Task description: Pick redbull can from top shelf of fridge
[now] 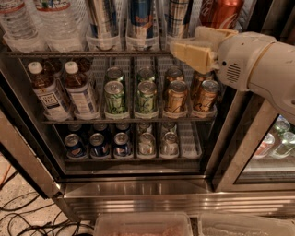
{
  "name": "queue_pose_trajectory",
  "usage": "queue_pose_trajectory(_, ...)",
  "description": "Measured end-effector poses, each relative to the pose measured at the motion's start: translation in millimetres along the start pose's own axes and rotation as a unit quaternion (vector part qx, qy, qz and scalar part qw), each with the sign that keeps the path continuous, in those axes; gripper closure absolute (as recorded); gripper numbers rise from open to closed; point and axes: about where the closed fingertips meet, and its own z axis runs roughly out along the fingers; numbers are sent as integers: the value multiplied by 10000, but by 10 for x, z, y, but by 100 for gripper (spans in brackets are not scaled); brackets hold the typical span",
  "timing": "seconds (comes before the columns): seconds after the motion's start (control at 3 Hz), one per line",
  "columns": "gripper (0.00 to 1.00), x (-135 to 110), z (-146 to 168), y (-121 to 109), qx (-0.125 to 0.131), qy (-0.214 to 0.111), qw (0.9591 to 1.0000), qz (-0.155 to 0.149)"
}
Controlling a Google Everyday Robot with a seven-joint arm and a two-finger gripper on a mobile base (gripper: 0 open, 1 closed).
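The pincer hangs before redbull can on top shelf.

Fridge: three wire racks of drinks in view. Top shelf: water bottles at left, then tall slim cans in clear lane trays, a red Coca-Cola can at right. Gripper: at the shelf's front edge, just below the right-hand redbull can; contact with it cannot be determined. Middle rack: tea bottles, green cans and gold cans.

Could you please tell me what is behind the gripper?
The gripper is at the top shelf's edge, hiding the foot of the right checked can; its body shows above.
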Motion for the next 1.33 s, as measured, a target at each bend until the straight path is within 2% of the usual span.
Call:
queue_pose_trajectory(0.33,29,-37,72,-35,-9,-6,10000,-70)
queue_pose_trajectory(1.33,35,-133,339,-290,-7,-235,9997,-28)
